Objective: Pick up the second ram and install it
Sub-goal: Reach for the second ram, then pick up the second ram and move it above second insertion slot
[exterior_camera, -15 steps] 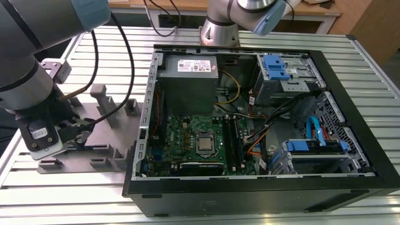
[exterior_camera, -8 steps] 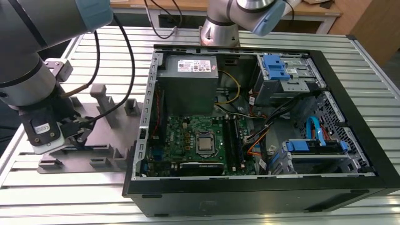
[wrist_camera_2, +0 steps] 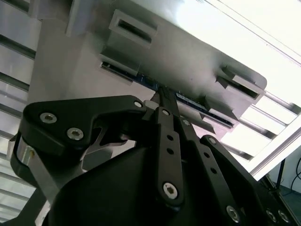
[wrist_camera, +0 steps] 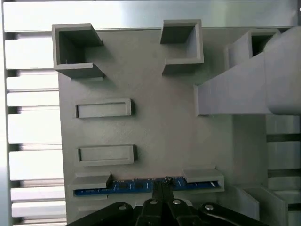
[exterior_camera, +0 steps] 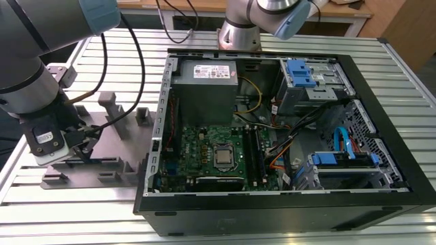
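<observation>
Here the gripper (exterior_camera: 83,147) is low over the grey tray (exterior_camera: 119,145), near one of the tray's edges. The open computer case (exterior_camera: 286,209) stands just beside the tray, on the exterior view's right. It is on the same slatted metal table (exterior_camera: 68,214), and its motherboard (exterior_camera: 204,148) faces up.

In the first wrist view the ram (wrist_camera: 127,186) is in the tray's last row but one, close to that edge. It is a thin blue strip that stands on its long side. Each of its ends sits in a grey holder block (wrist_camera: 91,181) of the tray.

The black fingers (wrist_camera: 155,205) are drawn together and pinch the ram at its middle, one on each side. The second wrist view shows the same grip: the fingertips (wrist_camera_2: 163,96) meet on the strip between the two blocks. The ram is seated in the tray, not lifted.
</observation>
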Controlling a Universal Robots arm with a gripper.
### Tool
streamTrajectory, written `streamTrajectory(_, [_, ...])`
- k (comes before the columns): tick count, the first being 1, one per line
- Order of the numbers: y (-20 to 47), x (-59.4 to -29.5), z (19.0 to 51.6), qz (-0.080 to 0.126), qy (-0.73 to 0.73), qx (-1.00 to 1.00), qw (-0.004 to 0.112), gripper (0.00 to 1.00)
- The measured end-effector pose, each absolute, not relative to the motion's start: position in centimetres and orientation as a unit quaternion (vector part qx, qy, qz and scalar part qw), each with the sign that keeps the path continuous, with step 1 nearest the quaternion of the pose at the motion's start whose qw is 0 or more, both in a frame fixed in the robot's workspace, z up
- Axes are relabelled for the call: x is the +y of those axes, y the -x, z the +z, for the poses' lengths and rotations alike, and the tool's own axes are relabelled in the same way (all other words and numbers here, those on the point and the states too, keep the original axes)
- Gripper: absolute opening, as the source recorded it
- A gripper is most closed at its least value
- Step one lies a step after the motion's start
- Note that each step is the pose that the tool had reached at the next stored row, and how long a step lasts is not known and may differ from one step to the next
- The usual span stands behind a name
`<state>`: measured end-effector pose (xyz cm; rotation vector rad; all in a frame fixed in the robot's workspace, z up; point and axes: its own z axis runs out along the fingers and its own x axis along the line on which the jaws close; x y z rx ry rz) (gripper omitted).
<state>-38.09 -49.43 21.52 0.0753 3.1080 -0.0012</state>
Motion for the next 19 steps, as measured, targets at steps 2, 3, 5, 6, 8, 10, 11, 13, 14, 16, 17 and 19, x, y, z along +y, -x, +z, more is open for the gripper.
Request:
streamTrajectory(2, [38.09,-49.43,21.52,0.0,-0.024,1.0,0.016,0.07])
streamTrajectory(3, [38.1,-49.42,21.51,0.0,-0.024,1.0,0.016,0.07])
streamTrajectory(5, [38.1,-49.43,21.51,0.0,-0.024,1.0,0.016,0.07])
streamTrajectory(6, [38.1,-49.42,21.51,0.0,-0.024,1.0,0.016,0.07])
streamTrajectory(8, [38.11,-49.42,21.5,0.0,-0.024,1.0,0.016,0.07])
streamTrajectory(10, [38.11,-49.42,21.5,0.0,-0.024,1.0,0.016,0.07])
streamTrajectory(11, [38.12,-49.42,21.5,0.0,-0.024,1.0,0.016,0.07])
streamTrajectory(13, [38.12,-49.42,21.5,0.0,-0.024,1.0,0.016,0.07])
streamTrajectory(14, [38.12,-49.42,21.5,0.0,-0.022,1.0,0.016,0.07])
streamTrajectory(16, [38.12,-49.42,21.5,0.0,-0.014,1.0,0.016,0.07])
streamTrajectory(17, [38.12,-49.42,21.5,0.0,-0.006,1.0,0.016,0.07])
streamTrajectory(19, [38.12,-49.42,21.49,0.0,0.011,1.0,0.016,0.07])
